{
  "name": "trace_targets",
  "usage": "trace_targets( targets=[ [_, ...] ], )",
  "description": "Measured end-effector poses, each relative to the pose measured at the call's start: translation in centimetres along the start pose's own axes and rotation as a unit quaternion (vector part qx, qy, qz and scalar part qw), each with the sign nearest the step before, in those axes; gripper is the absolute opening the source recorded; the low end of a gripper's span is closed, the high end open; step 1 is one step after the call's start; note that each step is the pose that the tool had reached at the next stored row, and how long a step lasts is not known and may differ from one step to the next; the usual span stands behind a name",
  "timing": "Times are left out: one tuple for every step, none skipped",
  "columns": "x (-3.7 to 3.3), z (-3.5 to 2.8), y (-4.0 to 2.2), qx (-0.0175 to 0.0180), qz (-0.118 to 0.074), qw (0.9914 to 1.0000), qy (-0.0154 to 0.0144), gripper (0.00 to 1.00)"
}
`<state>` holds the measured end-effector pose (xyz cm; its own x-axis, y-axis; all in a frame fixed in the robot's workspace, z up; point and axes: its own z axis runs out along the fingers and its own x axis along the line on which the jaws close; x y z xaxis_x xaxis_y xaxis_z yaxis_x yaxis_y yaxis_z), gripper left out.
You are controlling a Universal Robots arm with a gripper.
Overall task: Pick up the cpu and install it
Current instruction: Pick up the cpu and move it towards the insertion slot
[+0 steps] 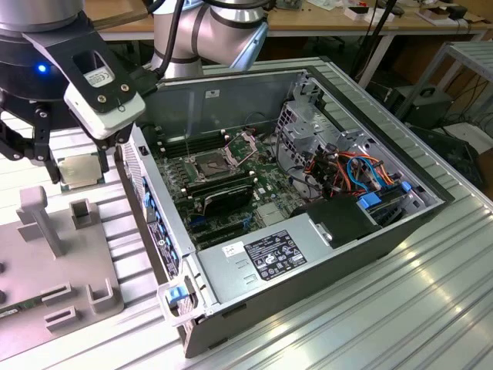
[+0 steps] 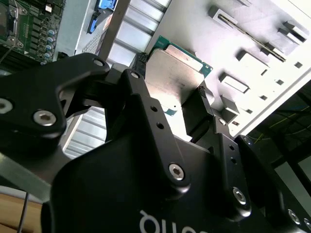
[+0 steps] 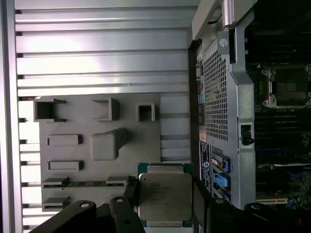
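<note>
Cpu [image 3: 165,196] is held flat, clamped in the gripper [image 1: 80,173], above the grey jig [image 1: 46,262], outside the case [image 1: 308,254]. Socket [image 1: 213,163] is seen inside, twd the exterior view's right of the cpu.

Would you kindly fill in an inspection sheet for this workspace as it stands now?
Surface: ribbed metal table, carrying an open computer case.
Job's things: cpu lifted outside the case, on the exterior view's left; socket on the board looks empty.
Clutter: grey fixture plate with holder blocks, beside the case.
Grippers: gripper shut on the cpu's edges.
Cables: orange and blue bundle inside the case.
Surroundings: wooden bench behind the table.
</note>
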<state>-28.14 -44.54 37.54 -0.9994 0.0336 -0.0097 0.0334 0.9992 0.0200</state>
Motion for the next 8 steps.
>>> trace_targets(
  targets=[
    [-0.02,0.0,0.0,0.0,0.0,1.0,0.0,0.55],
    [-0.02,0.0,0.0,0.0,0.0,1.0,0.0,0.55],
    [-0.02,0.0,0.0,0.0,0.0,1.0,0.0,0.55],
    [-0.02,0.0,0.0,0.0,0.0,1.0,0.0,0.55],
    [-0.02,0.0,0.0,0.0,0.0,1.0,0.0,0.55],
    [-0.02,-0.02,0.0,-0.0001,0.0,1.0,0.0,0.55],
    [-0.02,-0.06,0.01,0.0,0.0,1.0,0.0,0.55],
    [-0.02,-0.16,0.01,0.0,0.0,1.0,0.0,0.55]
  ],
)
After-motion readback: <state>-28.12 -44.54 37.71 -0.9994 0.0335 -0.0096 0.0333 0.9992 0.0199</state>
